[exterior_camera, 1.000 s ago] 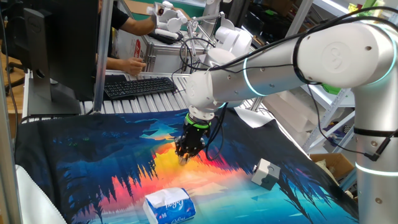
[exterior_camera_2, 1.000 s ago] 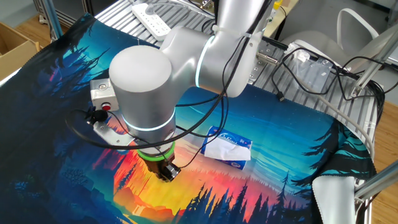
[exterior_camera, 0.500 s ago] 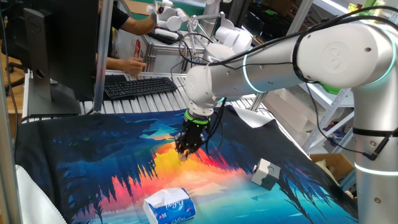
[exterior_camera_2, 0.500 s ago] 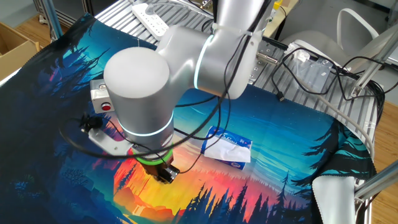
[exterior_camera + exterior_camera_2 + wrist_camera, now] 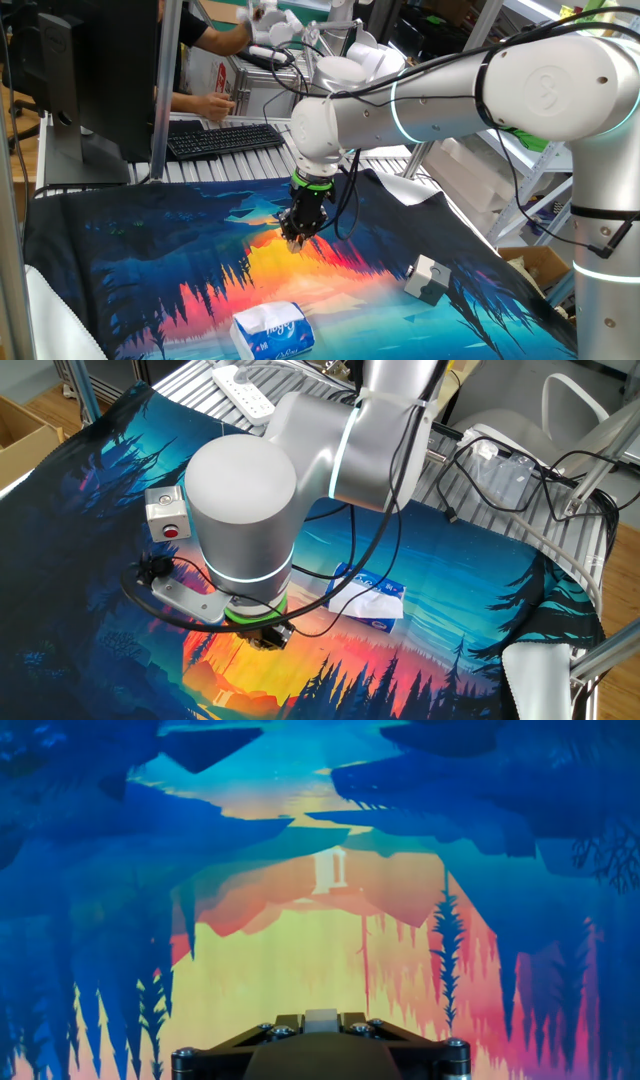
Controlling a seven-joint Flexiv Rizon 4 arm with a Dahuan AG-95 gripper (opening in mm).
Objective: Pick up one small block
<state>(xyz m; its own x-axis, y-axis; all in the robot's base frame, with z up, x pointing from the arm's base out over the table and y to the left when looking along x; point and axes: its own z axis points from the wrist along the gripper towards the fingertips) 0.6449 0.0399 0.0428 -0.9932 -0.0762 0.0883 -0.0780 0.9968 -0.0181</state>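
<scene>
Tool (image 5: 296,240) points down, jaws seemingly closed, arm bent over.

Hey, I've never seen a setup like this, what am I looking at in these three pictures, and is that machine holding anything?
It is one robot arm with a two-finger gripper at its tip, above a table covered by a colourful printed cloth. Two pictures come from fixed cameras on different sides of the table; the third comes from a camera on the hand, looking along the fingers. On the cloth lie a tissue pack and a grey-and-white cube. In the hand view a tiny pale block sits between the closed fingers, so the gripper appears to be holding it, lifted off the cloth.
</scene>
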